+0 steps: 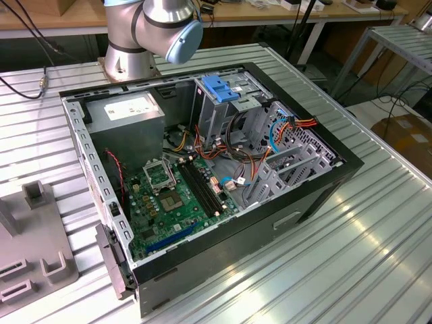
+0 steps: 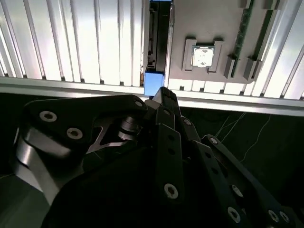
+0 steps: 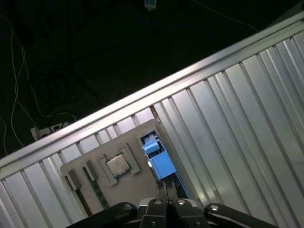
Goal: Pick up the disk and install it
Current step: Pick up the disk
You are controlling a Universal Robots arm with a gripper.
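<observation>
The gripper (image 3: 167, 186) hangs at the disk (image 3: 160, 161), which stands edge-on in a grey holder (image 3: 121, 142), largely hidden. The jaws look closed together; whether they touch it is unclear.

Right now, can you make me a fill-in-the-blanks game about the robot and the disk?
The disk has a bright ____ frame.
The gripper hangs closest to the blue-framed ____.
The silver chip beside the disk is shaped like a ____.
Missing words: blue; disk; square.
</observation>
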